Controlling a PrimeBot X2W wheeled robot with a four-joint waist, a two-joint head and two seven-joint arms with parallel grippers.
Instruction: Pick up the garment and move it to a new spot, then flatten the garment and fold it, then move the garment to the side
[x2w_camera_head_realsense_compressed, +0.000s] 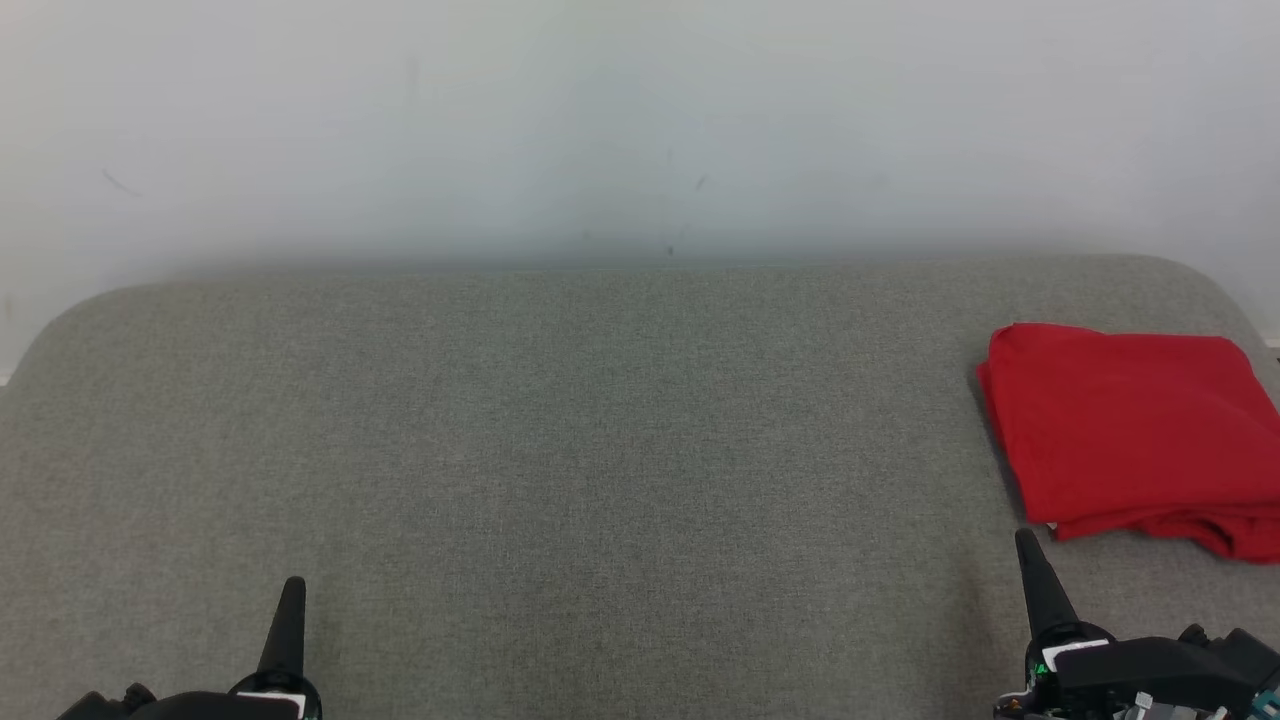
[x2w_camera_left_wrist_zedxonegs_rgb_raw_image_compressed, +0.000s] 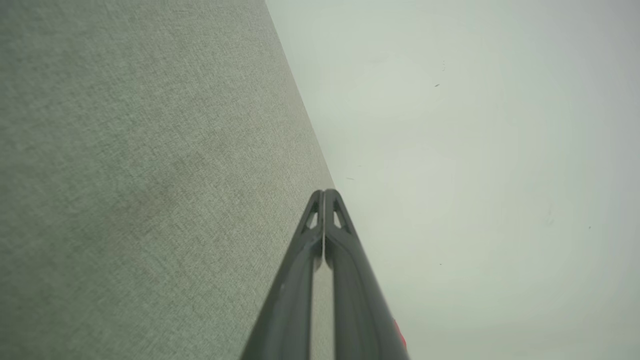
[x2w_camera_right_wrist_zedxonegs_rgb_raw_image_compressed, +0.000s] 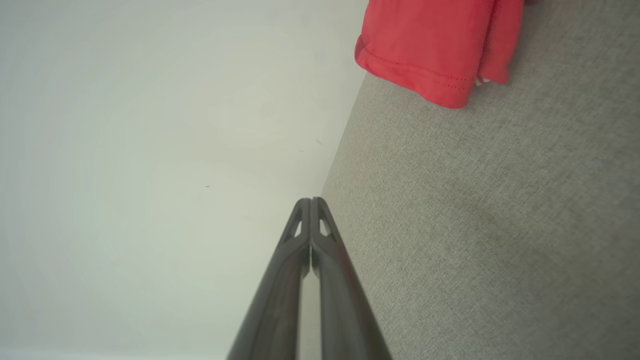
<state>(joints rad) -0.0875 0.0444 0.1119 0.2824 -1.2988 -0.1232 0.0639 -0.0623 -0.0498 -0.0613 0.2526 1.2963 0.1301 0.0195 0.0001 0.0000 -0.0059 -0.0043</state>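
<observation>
Grey fabric surface (x2w_camera_head_realsense_compressed: 600, 450) | one folded red garment (x2w_camera_head_realsense_compressed: 1130, 440), far right | left pincer (x2w_camera_head_realsense_compressed: 293, 583), right pincer (x2w_camera_head_realsense_compressed: 1023, 537): two, both pinched together, empty

The garment (x2w_camera_head_realsense_compressed: 1130, 430) runs off the head view's right edge; the right wrist view's top edge cuts it too. A pale speck (x2w_camera_head_realsense_compressed: 1050, 524) at its near left corner is too small to identify, as is a red sliver (x2w_camera_left_wrist_zedxonegs_rgb_raw_image_compressed: 399, 336) behind the left hand (x2w_camera_left_wrist_zedxonegs_rgb_raw_image_compressed: 324, 194).

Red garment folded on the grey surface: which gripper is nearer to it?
Right. The right gripper sits just short of the red garment, near its front corner and apart from it. The left gripper is far across the grey surface.
</observation>
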